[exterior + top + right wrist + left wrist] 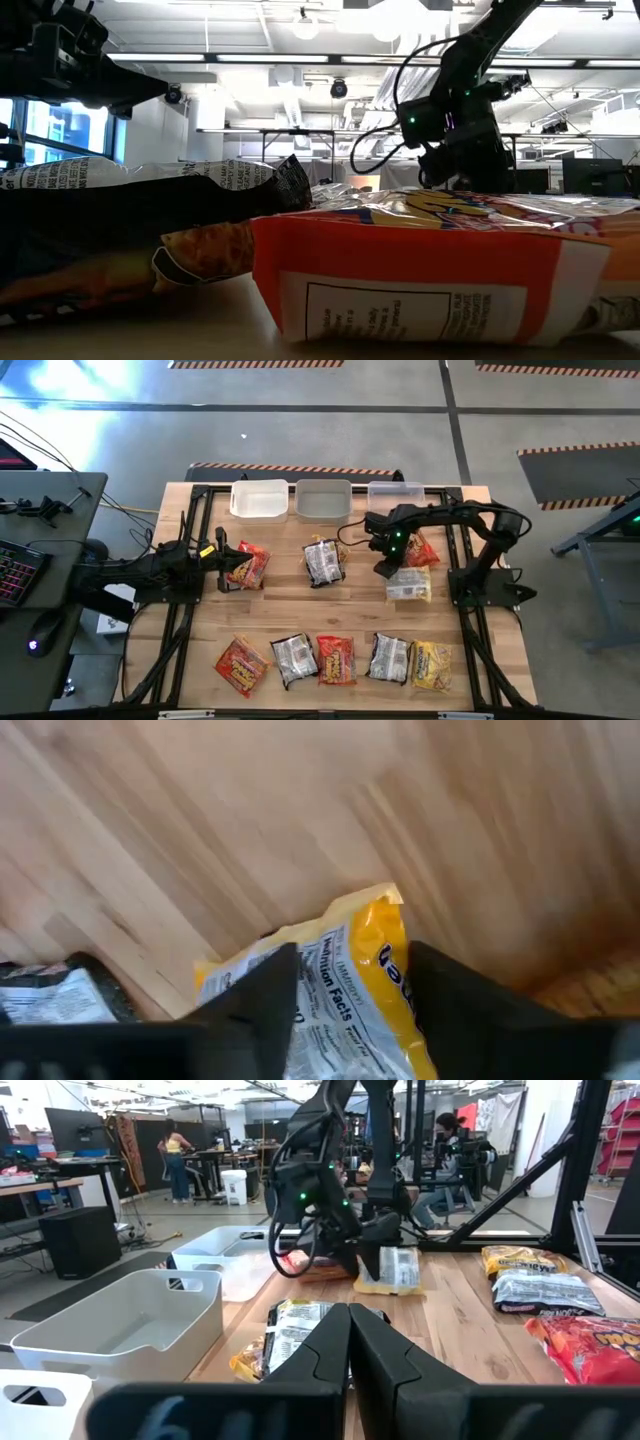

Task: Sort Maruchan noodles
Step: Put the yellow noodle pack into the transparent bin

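Note:
Several Maruchan packets lie flat on the wooden table. A red-orange packet [250,565] lies just in front of my left gripper [228,566], which is shut [348,1312]. A silver packet [323,560] lies mid-table. My right gripper [384,568] is open over a yellow packet [410,583], and its fingers stand either side of that packet's end [350,990]. A red packet [421,548] lies beside it. Along the near edge lie red [240,663], silver [293,658], red [335,658], silver [388,656] and yellow [432,664] packets. My left gripper has its shut fingertips well above the table, clear of the red-orange packet [238,567].
Three pale bins [260,499] [323,500] [395,493] stand in a row along the table's far edge. Bare wood [300,610] lies between the middle packets and the near row. Black frame rails [185,610] run along both sides. People show in the room beyond [175,1150].

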{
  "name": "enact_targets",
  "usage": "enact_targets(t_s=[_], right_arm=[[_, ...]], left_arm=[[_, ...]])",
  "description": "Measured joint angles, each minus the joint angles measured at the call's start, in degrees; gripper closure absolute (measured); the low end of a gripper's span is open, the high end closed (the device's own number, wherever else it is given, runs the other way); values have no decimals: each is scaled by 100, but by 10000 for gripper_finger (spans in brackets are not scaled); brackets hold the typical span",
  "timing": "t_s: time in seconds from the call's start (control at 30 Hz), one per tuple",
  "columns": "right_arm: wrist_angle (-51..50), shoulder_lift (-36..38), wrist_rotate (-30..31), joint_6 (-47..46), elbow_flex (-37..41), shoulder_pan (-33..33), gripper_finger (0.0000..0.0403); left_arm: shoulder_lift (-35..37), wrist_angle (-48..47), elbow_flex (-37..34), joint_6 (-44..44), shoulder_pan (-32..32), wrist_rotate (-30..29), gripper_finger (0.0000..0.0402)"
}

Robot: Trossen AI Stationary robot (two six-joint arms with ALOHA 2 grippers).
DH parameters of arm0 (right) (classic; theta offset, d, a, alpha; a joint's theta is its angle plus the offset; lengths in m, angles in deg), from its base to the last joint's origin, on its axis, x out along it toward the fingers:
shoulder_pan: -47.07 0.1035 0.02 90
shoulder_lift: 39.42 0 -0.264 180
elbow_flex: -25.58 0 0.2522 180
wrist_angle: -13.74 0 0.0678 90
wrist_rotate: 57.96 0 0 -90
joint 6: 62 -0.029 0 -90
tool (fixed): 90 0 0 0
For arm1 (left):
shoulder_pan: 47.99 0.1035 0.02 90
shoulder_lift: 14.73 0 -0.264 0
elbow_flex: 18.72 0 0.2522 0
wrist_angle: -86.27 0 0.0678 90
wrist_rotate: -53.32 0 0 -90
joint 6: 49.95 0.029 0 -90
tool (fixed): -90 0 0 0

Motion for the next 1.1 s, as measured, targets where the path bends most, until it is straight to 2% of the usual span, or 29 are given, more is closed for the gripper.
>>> enact_targets(t_s=[0.23,0.37,0.47,0.53,0.63,0.77,0.9,1.0,1.1], right_arm=[[380,178,-40,-37,0,235,388],[607,510,59,-246,0,452,386],[722,931,474,-423,0,749,391],[832,1293,946,-503,0,1073,399],[975,1808,1997,-798,0,1745,399],[1127,2264,3964,-1295,0,2916,401],[1120,2185,5582,-1892,0,4009,402],[1124,1792,6202,-2481,0,4597,402],[1120,1271,6403,-3033,0,5005,402]], left_arm=[[0,1,0,0,0,-1,398],[0,0,0,0,0,-2,398],[0,0,0,0,0,1,398],[0,0,-1,0,0,-1,398],[1,0,0,0,0,-2,398],[0,0,0,0,0,1,398],[0,1,-2,0,0,-2,398],[0,0,-1,0,0,1,398],[1,0,-1,0,0,1,398]])
